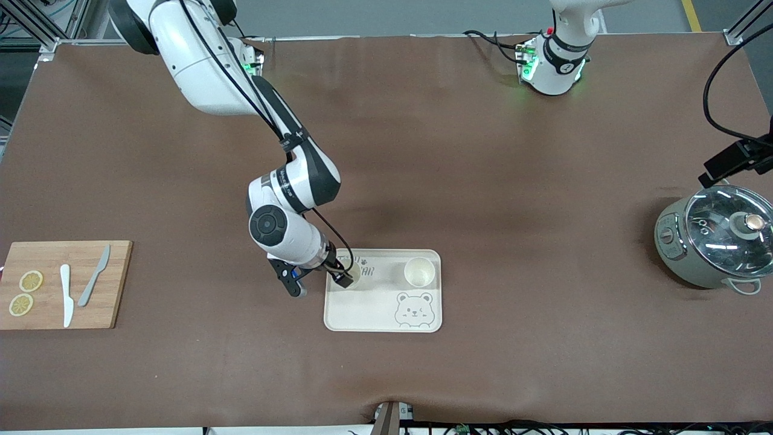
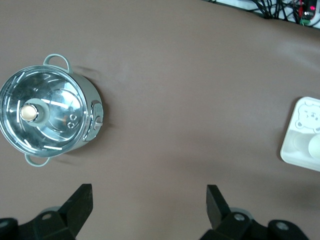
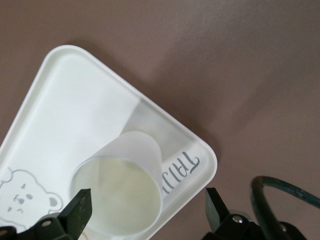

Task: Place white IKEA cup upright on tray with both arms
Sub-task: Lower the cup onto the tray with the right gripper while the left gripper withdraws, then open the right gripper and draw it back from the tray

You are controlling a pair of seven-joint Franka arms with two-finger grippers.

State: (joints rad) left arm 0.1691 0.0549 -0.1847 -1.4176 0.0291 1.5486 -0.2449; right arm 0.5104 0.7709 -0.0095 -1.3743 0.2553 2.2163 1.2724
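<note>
A: We see the tray (image 1: pixel 383 317) lying on the worktop (image 1: pixel 459 181) near its middle, toward the front camera's edge. Two cups stand upright on it.

B: We place one cup (image 1: pixel 418 272) at the tray's corner toward the left arm's end, the other cup (image 3: pixel 120 192) at the corner toward the right arm's end, under the right gripper (image 3: pixel 145 210).

A: The cutting board (image 1: pixel 60 284) lies at the right arm's end; the pot (image 1: pixel 712 244) stands at the left arm's end, below the left gripper (image 2: pixel 150 205).
</note>
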